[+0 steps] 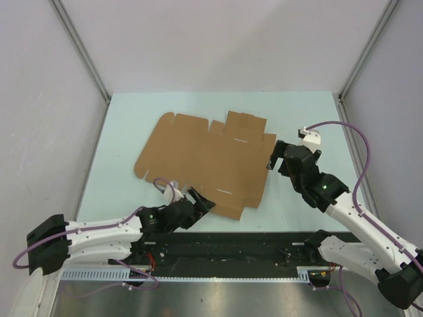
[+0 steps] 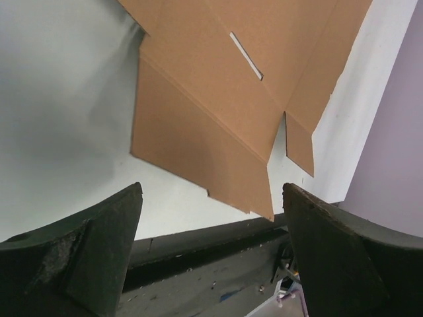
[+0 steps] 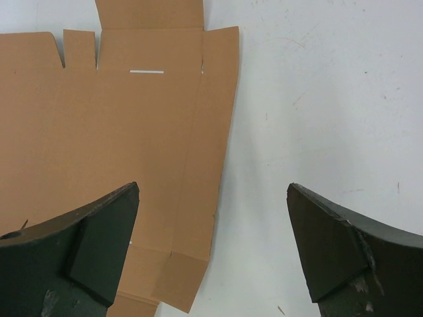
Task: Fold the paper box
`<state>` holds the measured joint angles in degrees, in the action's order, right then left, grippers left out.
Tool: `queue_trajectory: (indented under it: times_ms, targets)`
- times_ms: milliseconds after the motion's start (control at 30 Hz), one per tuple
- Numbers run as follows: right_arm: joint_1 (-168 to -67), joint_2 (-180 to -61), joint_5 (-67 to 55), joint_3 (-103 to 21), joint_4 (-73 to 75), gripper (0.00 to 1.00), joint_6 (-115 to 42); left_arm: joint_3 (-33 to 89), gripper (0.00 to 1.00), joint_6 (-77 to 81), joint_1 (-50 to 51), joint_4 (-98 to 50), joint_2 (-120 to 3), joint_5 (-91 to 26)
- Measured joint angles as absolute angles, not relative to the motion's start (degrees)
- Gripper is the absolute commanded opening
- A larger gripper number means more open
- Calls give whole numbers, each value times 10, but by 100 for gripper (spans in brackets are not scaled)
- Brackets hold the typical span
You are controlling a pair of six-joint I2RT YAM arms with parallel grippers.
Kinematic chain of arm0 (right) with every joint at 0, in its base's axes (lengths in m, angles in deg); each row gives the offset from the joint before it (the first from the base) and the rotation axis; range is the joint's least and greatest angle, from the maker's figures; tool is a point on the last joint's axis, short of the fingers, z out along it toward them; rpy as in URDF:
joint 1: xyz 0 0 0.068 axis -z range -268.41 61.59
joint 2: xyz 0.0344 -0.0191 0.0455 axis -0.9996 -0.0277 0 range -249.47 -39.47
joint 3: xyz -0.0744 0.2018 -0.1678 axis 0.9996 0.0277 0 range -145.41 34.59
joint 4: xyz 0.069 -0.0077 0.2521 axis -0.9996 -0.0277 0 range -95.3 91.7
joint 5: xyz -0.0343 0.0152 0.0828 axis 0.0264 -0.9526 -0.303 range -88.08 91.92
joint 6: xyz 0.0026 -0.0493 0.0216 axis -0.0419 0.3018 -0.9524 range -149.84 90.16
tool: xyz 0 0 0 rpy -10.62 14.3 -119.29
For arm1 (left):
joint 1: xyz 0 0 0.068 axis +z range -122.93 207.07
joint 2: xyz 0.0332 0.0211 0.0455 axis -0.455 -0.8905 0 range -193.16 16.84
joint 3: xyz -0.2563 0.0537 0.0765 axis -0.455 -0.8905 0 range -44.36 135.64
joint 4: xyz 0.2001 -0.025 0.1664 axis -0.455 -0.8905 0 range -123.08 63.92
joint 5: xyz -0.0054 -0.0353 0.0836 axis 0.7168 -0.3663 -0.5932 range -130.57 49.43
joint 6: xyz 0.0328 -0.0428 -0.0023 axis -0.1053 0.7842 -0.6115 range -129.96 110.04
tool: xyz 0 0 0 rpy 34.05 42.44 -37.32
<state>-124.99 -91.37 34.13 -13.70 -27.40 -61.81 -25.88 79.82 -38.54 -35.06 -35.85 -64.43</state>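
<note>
Paper box point(image 1: 205, 162): flat die-cut brown cardboard sheet, unfolded, lying on the worktop point(image 1: 301, 112) at centre and slightly left; flaps along the far edge and the near edge; two narrow slits show in the top view, one far and one near.
Left hand point(image 1: 202, 202): low at the near edge of the sheet, near its middle; fingers spread wide; nothing held; the left wrist view point(image 2: 211, 195) shows the near flap's edge and corner just ahead of the fingertips; contact with the sheet cannot be told.
Right hand point(image 1: 273, 158): at the right edge of the sheet, pointing left; fingers spread wide; nothing held; in the right wrist view point(image 3: 213, 191) one finger lies over the cardboard point(image 3: 99, 132), the other over bare worktop, and the sheet's right edge runs between them.
Worktop: pale surface; the sheet point(image 2: 211, 99) is the only loose thing seen on it.
Surroundings: white wall panels on the left, far and right sides; black base plate point(image 1: 231, 247) along the near edge, carrying both arms; purple cables point(image 1: 362, 142) loop along each arm, the right one arching beside the right hand.
Obstructions: both arms keep to the sheet's edges; its centre is uncovered.
</note>
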Motion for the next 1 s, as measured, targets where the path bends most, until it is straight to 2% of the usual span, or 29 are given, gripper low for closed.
queue_trajectory:
  times_ms: [67, 300, 467, 500, 567, 600, 767, 867, 1000]
  targets:
    - [-1250, -913, 341, -136, -275, 100, -618, -259, 87, 805, -386, -316, -390, -645]
    - [-1250, -906, 341, -135, -277, 100, -618, -255, 56, 816, -387, -240, -457, -659]
    - [-1250, -898, 342, -135, -278, 100, -618, -252, 51, 816, -385, -214, -505, -657]
    - [-1250, -898, 342, -135, -279, 100, -618, -252, 45, 816, -382, -206, -515, -655]
    - [-1250, -898, 342, -135, -279, 100, -618, -252, 40, 814, -373, -193, -532, -648]
    - [-1250, -897, 342, -135, -280, 100, -618, -252, 32, 810, -366, -188, -538, -643]
    - [-1250, -882, 340, -134, -281, 100, -617, -241, 21, 753, -310, -168, -549, -609]
    - [-1250, -855, 340, -134, -287, 100, -613, -198, 0, 683, -290, -198, -549, -595]
    - [-1250, -806, 340, -134, -295, 100, -611, -96, 0, 551, -275, -258, -550, -589]
